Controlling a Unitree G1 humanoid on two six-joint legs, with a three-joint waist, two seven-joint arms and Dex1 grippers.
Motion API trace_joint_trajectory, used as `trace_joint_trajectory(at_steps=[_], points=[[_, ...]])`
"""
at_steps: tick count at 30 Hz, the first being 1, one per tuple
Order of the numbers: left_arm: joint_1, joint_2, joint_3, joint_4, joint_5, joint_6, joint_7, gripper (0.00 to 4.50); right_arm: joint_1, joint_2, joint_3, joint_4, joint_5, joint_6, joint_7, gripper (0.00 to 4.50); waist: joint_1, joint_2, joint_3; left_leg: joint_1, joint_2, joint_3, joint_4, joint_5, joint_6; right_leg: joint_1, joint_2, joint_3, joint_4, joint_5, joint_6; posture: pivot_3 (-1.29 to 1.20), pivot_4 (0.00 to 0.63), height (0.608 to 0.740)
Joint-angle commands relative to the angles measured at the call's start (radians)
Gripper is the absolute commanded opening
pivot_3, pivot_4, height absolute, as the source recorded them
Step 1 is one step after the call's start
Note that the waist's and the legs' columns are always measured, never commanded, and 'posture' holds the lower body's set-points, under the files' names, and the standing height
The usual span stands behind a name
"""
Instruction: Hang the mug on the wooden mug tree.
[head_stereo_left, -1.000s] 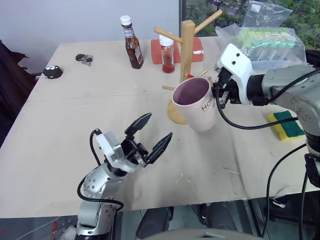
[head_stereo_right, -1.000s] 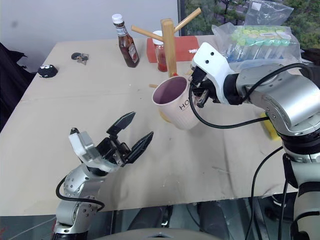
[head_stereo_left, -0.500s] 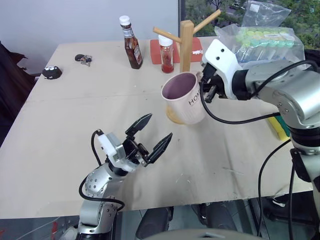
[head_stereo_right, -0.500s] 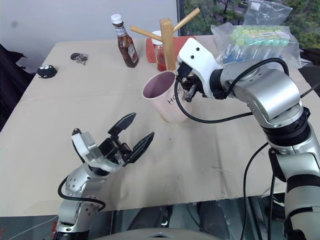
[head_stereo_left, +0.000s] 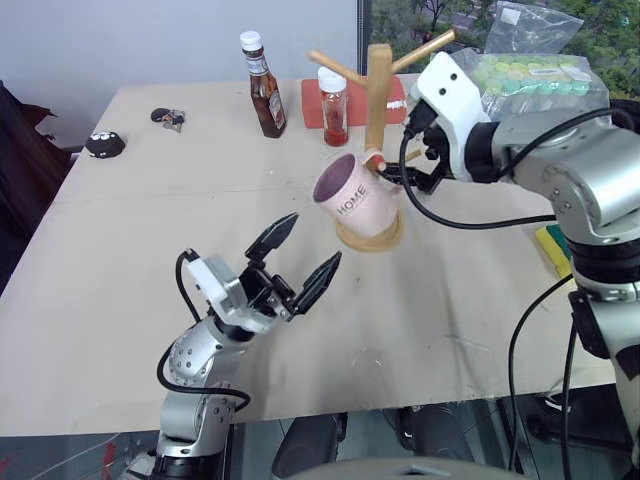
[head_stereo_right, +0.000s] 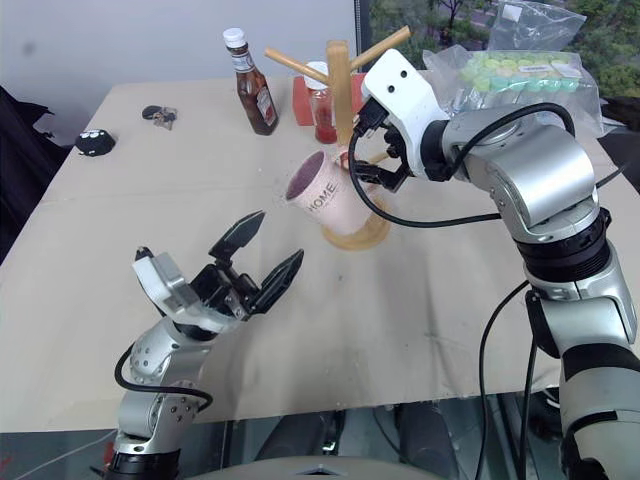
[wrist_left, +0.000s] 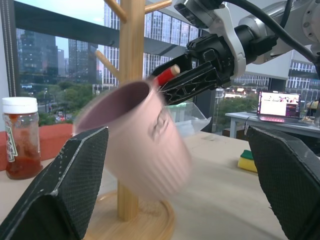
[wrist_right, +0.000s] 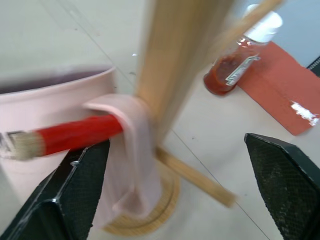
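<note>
The pale pink mug (head_stereo_left: 352, 198) hangs tilted by its handle (wrist_right: 135, 150) on a red-marked peg (wrist_right: 80, 131) of the wooden mug tree (head_stereo_left: 377, 80). Its mouth faces the left, and the "HOME" lettering shows on its side. The tree's round base (head_stereo_left: 388, 238) lies just below the mug. My right gripper (head_stereo_left: 410, 168) is open close behind the mug's handle, one finger on either side of the peg, holding nothing. My left gripper (head_stereo_left: 312, 240) hovers open over the table's near half, in front of the mug (wrist_left: 140, 135) and apart from it.
Behind the tree stand a brown sauce bottle (head_stereo_left: 264, 88) and a red spice jar (head_stereo_left: 335, 108) by a red mat (head_stereo_left: 312, 112). A plastic bag of green-capped tubes (head_stereo_left: 530, 75) fills the back right. A yellow-green sponge (head_stereo_left: 562, 252) lies at the right edge; keys (head_stereo_left: 168, 118) and a black object (head_stereo_left: 104, 144) lie far left.
My right gripper carried the mug left and back onto the tree's peg, then opened. The mug now hangs from the peg. The left arm has stayed put.
</note>
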Motion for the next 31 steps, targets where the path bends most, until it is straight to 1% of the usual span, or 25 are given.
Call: trace_joint_trajectory(at_steps=[1,3,5,7,8,9,11,12,15,18,20,22,24,26,28,31], points=[[0.0,-0.003,0.011,-0.037,-0.015,-0.019,0.013,4.5,0.029,-0.037,-0.128,-0.047,0.063,0.076,0.022,4.46,0.003,0.0,0.0,0.0,0.0,0.0,0.0,0.0,0.0,0.0,0.0,0.0,0.0,0.0,0.0,0.0,0.15,0.737],[-0.002,-0.002,0.011,-0.04,-0.018,-0.016,0.018,4.5,0.052,-0.063,-0.196,-0.066,0.115,0.151,0.044,4.46,0.002,0.0,0.0,0.0,0.0,0.0,0.0,0.0,0.0,0.0,0.0,0.0,0.0,0.0,0.0,0.0,0.15,0.737],[-0.002,0.001,0.011,-0.039,-0.022,-0.014,0.018,4.5,0.089,-0.1,-0.245,-0.098,0.167,0.184,0.079,4.46,0.002,0.0,0.0,0.0,0.0,0.0,0.0,0.0,0.0,0.0,0.0,0.0,0.0,0.0,0.0,0.0,0.15,0.737],[-0.003,0.009,0.003,-0.035,-0.018,-0.008,0.011,4.5,0.178,-0.134,-0.326,-0.151,0.235,0.186,0.126,4.46,0.002,0.0,0.0,0.0,0.0,0.0,0.0,0.0,0.0,0.0,0.0,0.0,0.0,0.0,0.0,0.0,0.15,0.737],[-0.002,0.014,-0.004,-0.032,-0.015,0.0,0.009,4.5,0.251,-0.143,-0.376,-0.183,0.265,0.164,0.153,4.46,0.002,-0.001,-0.001,0.0,0.0,0.0,0.0,0.0,0.0,0.0,0.0,0.0,0.0,0.0,0.0,0.0,0.15,0.737],[-0.002,0.018,-0.009,-0.028,-0.007,0.007,0.01,4.5,0.328,-0.139,-0.426,-0.214,0.29,0.117,0.176,4.46,0.007,-0.006,-0.005,0.0,0.0,0.0,0.0,0.0,0.0,0.0,0.0,0.0,0.0,0.0,0.0,0.0,0.15,0.737],[0.003,0.035,-0.018,-0.018,0.007,0.025,0.007,4.5,0.484,-0.134,-0.476,-0.271,0.296,0.005,0.201,4.46,0.003,-0.005,-0.004,0.0,0.001,-0.001,0.0,0.0,0.0,0.002,0.0,-0.002,0.0,0.0,0.0,0.0,0.15,0.737],[0.007,0.044,-0.021,-0.016,0.012,0.034,0.005,4.5,0.541,-0.136,-0.482,-0.29,0.291,-0.036,0.206,4.46,0.003,-0.006,-0.005,0.0,0.0,0.001,0.0,0.0,0.0,0.0,0.0,0.001,0.0,0.0,0.0,0.0,0.15,0.737],[0.021,0.071,-0.025,0.003,0.038,0.098,0.038,4.5,0.755,-0.076,-0.533,-0.328,0.297,-0.186,0.221,4.46,0.001,-0.006,-0.006,0.002,0.0,0.003,0.002,0.0,0.001,0.001,0.0,0.003,0.002,0.001,0.001,0.0,0.15,0.737],[0.045,0.113,-0.031,0.028,0.101,0.166,0.074,4.5,0.981,-0.003,-0.519,-0.314,0.231,-0.401,0.24,4.46,0.001,-0.006,-0.007,0.005,0.001,0.003,0.001,0.0,0.001,0.004,0.001,0.003,0.002,0.001,0.001,0.0,0.15,0.737],[0.065,0.141,-0.039,0.039,0.138,0.205,0.088,4.5,1.102,0.017,-0.456,-0.262,0.121,-0.598,0.256,4.46,0.0,-0.006,-0.007,0.008,0.002,0.002,0.001,0.0,0.001,0.008,0.003,0.002,0.002,0.001,0.001,0.0,0.15,0.737],[0.081,0.159,-0.047,0.052,0.177,0.213,0.097,4.5,1.162,0.078,-0.453,-0.205,0.105,-0.706,0.252,4.46,-0.002,-0.005,-0.006,0.012,0.001,0.004,0.001,0.0,0.001,0.01,0.002,0.003,0.002,0.001,0.002,0.0,0.15,0.737],[0.094,0.167,-0.051,0.057,0.203,0.225,0.109,4.5,1.2,0.156,-0.471,-0.136,0.107,-0.809,0.228,4.46,-0.006,-0.006,-0.007,0.022,0.002,0.006,0.001,-0.003,0.005,0.019,0.003,0.005,0.001,0.0,0.002,0.0,0.15,0.737],[0.102,0.166,-0.051,0.062,0.217,0.237,0.12,4.5,1.241,0.17,-0.447,-0.071,0.035,-0.953,0.245,4.46,-0.007,-0.006,-0.007,0.023,0.004,0.006,0.001,-0.003,0.005,0.02,0.003,0.004,0.001,-0.001,0.005,0.0,0.15,0.737],[0.107,0.167,-0.048,0.069,0.232,0.232,0.124,4.5,1.275,0.206,-0.448,0.002,-0.003,-1.068,0.233,4.46,-0.006,-0.006,-0.007,0.026,0.005,0.007,0.001,-0.003,0.004,0.022,0.003,0.004,0.002,-0.002,0.006,0.0,0.15,0.737],[0.108,0.166,-0.041,0.076,0.233,0.224,0.117,4.5,1.294,0.23,-0.442,0.065,-0.027,-1.165,0.218,4.46,-0.005,-0.006,-0.007,0.029,0.006,0.006,0.0,-0.002,0.004,0.024,0.004,0.003,0.001,-0.001,0.005,0.0,0.15,0.737]])
